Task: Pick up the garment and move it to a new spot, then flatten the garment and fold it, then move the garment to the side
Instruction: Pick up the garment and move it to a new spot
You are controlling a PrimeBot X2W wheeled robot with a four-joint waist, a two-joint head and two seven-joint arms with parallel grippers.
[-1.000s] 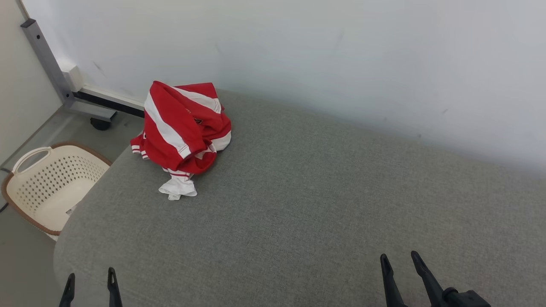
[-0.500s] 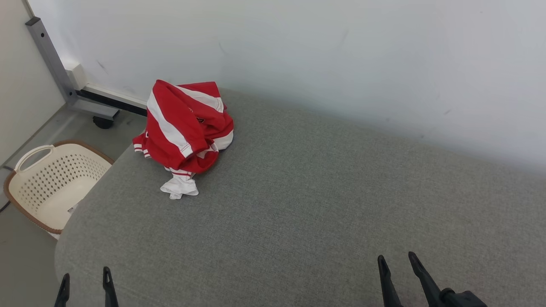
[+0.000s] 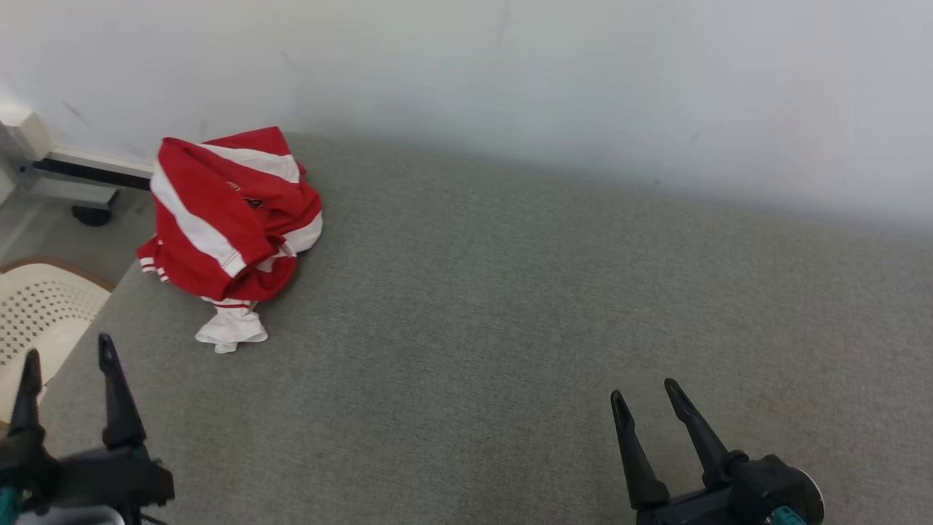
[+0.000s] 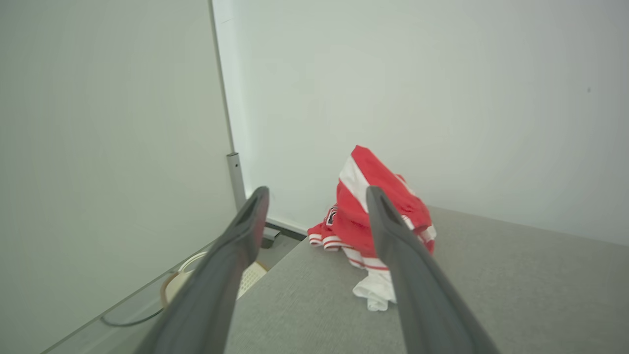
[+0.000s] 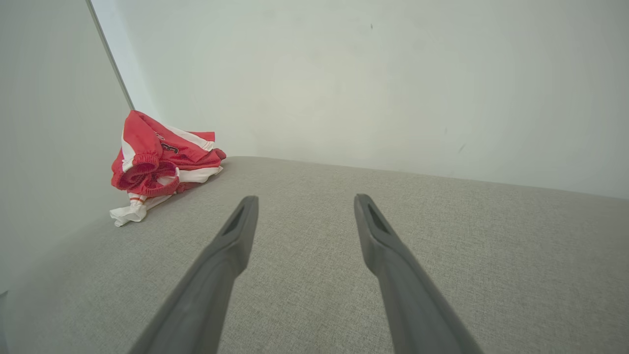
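Observation:
The garment (image 3: 229, 219) is a crumpled red piece with white stripes, heaped at the far left corner of the grey padded surface (image 3: 510, 306), with a white end trailing toward me. The left wrist view has the garment (image 4: 378, 216) ahead, partly behind one finger, and the right wrist view has the garment (image 5: 157, 162) far off to the left. My left gripper (image 3: 67, 348) hovers open at the near left edge, well short of the heap. Over the near right part, my right gripper (image 3: 645, 390) is open and holds nothing.
A cream perforated basket (image 3: 33, 321) stands on the floor beyond the surface's left edge. A grey wheeled frame (image 3: 73, 179) sits by the pale wall behind the garment. The wall runs along the whole far edge.
The head camera has swung right, so the scene shifted left in view. Both grippers have risen further into the picture, the left one more; both stay open. The garment lies unchanged.

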